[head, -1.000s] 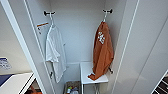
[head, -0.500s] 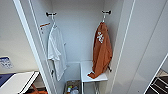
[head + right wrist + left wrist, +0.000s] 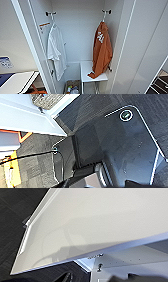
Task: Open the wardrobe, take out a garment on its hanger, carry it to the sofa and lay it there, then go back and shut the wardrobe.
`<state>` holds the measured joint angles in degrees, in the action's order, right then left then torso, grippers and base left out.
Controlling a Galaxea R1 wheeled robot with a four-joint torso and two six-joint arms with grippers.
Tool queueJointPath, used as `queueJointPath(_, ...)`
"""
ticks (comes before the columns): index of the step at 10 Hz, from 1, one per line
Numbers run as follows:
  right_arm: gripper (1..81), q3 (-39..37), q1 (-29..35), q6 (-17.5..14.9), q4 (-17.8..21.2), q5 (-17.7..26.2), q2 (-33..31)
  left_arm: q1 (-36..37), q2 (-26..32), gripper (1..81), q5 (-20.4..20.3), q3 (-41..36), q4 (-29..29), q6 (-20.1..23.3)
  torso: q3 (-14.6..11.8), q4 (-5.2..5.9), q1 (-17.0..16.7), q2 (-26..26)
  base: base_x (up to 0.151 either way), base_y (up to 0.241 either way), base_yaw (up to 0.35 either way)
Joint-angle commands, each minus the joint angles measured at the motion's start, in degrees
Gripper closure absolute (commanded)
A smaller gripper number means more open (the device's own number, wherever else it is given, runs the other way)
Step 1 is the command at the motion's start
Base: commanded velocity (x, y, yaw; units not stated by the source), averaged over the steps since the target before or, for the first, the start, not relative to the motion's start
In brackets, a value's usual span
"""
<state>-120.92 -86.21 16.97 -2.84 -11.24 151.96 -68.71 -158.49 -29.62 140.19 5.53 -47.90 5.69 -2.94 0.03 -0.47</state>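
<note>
Both doors of the wardrobe (image 3: 140,50) still stand open and the head view has hardly changed; each gripper's state cannot be told.

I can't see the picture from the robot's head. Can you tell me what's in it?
An open white wardrobe has two tops hanging inside on hooks: a rust-orange garment with white lettering on the right and a white T-shirt on the left. The orange one's bottom rests on a small white table, and a basket of small things sits on the floor below.
</note>
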Motion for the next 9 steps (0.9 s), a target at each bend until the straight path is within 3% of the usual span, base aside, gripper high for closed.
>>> queueJointPath(1, 1.0, 1.6, 2.5, -0.1, -0.1, 2.8, -1.4, 6.7, -0.2, 1.0, -1.1, 5.1, -9.5, -0.2, 0.0, 0.0, 0.0, 0.0, 0.0, 0.0, 0.0)
queueJointPath(4, 1.0, 2.5, 2.8, -0.1, -0.1, 2.9, -1.7, 7.0, -2.6, 1.0, -0.6, 11.6, -13.1, -0.2, 0.0, 0.0, 0.0, 0.0, 0.0, 0.0, 0.0)
queueJointPath(9, 1.0, 2.4, 3.0, -0.1, -0.2, 2.9, -1.5, 3.6, -0.8, 1.0, -0.8, 13.2, -15.2, -2.2, 0.0, 0.0, 0.0, 0.0, 0.0, 0.0, 0.0)
